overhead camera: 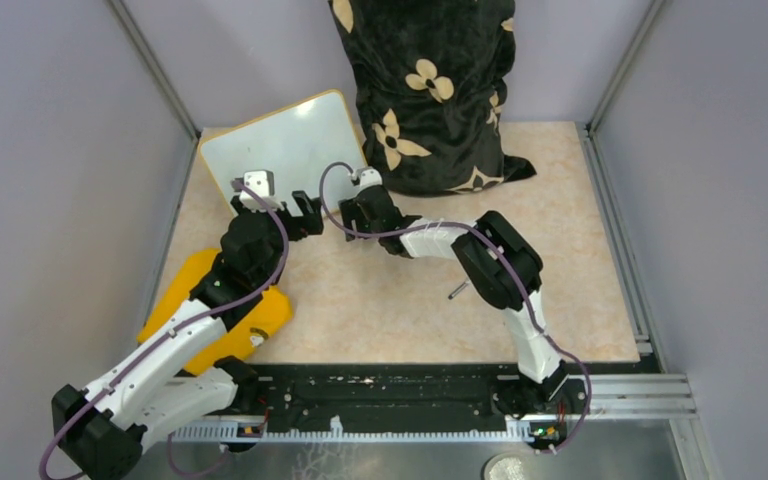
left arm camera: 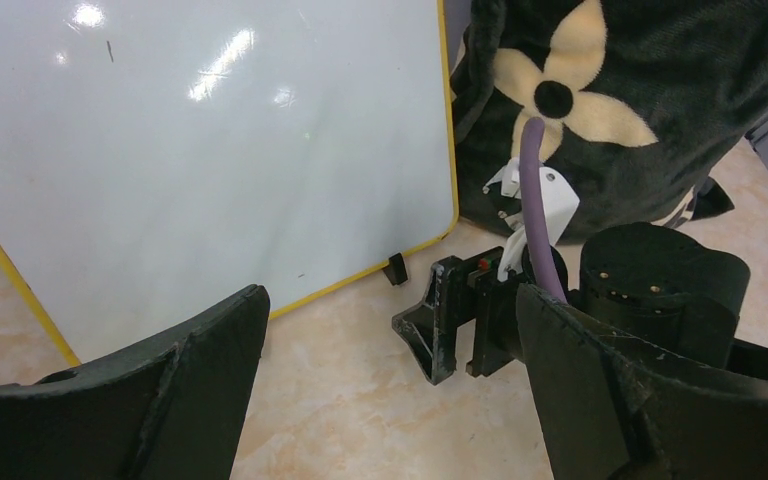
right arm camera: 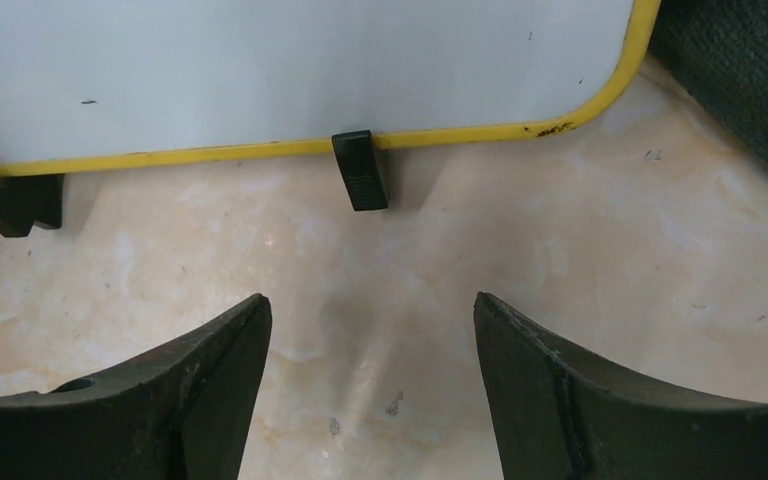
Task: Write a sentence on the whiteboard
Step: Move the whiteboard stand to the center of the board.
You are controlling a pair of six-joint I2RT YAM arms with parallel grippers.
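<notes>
The whiteboard (overhead camera: pixel 280 145) stands tilted at the back left, white with a yellow rim and small black feet (right arm camera: pixel 360 170). Its face (left arm camera: pixel 210 150) shows only glare and tiny specks; no sentence is in view. My left gripper (overhead camera: pixel 305 212) hovers high in front of the board, open with nothing between its fingers (left arm camera: pixel 390 298). My right gripper (overhead camera: pixel 343 212) sits below it on the right, low over the table before the board's bottom rim (right arm camera: pixel 290 70), open and empty (right arm camera: pixel 369 300). One of its fingers (left arm camera: pixel 445 320) shows in the left wrist view.
A black cushion with cream flowers (overhead camera: pixel 425 90) stands right of the board, touching its edge. A yellow cloth (overhead camera: pixel 235 320) lies under my left arm. A small dark stick-like object (overhead camera: pixel 457 291) lies on the beige table by my right forearm. Grey walls enclose the table.
</notes>
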